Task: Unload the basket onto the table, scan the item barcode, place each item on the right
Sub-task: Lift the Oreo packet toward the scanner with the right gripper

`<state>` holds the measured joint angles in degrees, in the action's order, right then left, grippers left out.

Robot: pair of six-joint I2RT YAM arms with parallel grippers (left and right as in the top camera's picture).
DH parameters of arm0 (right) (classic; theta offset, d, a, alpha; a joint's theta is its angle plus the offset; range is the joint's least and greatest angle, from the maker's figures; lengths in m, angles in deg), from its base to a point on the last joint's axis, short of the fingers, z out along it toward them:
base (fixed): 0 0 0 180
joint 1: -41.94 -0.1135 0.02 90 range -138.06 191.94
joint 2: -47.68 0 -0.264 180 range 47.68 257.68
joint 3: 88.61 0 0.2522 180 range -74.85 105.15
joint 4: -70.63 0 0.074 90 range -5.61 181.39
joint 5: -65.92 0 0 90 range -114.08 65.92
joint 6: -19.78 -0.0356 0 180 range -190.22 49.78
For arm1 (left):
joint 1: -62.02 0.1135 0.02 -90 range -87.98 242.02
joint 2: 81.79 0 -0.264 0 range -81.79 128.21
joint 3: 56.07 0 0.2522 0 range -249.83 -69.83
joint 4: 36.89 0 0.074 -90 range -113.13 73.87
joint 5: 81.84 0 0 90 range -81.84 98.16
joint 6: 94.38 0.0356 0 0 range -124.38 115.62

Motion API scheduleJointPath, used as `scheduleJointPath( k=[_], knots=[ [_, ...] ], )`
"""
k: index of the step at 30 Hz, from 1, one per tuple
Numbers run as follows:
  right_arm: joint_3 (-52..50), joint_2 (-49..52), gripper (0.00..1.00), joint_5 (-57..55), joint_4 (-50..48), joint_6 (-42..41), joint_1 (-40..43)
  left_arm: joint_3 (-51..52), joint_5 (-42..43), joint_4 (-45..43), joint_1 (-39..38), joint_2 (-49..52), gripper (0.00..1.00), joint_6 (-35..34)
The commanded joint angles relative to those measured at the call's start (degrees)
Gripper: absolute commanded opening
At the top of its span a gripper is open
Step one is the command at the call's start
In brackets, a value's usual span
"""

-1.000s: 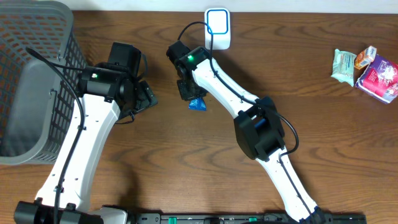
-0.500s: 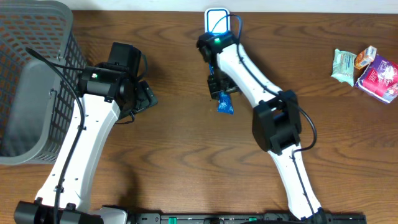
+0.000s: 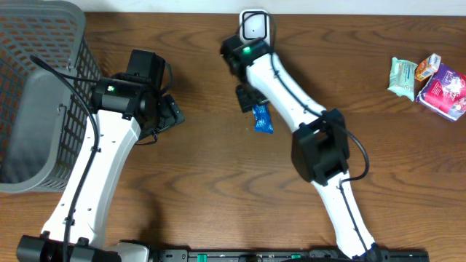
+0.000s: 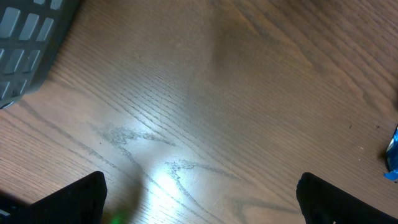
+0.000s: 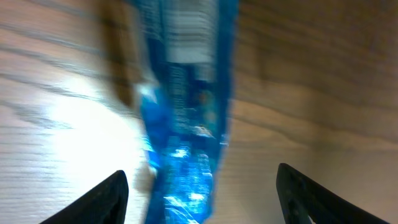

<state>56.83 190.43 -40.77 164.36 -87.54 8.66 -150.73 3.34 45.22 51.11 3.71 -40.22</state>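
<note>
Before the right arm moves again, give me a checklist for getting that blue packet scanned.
1. The right fingers stand open, clear of the shiny blue plastic packet: ok.
2. The packet lies loose on the brown wooden table: ok.
3. Barcode facing up: cannot tell; the right wrist view shows a pale striped patch, but it is blurred.
4. Packet presented to the white rounded scanner: not ok; it lies on the wood apart from it.
5. The left fingers are open and empty: ok.
</note>
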Motion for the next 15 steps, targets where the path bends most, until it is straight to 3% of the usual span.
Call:
scheduleJointPath(
  k=[1, 15],
  knots=[
    [0.76, -1.64, 0.71, -8.55, -2.43, -1.29, -2.89, 0.07, -0.37, 0.15, 0.24, 0.11, 0.98, -0.28],
    [-6.64, 0.63, 0.7, -14.93, -10.8, -4.52, -4.81, 0.07, -0.37, 0.15, 0.24, 0.11, 0.98, -0.26]
  ],
)
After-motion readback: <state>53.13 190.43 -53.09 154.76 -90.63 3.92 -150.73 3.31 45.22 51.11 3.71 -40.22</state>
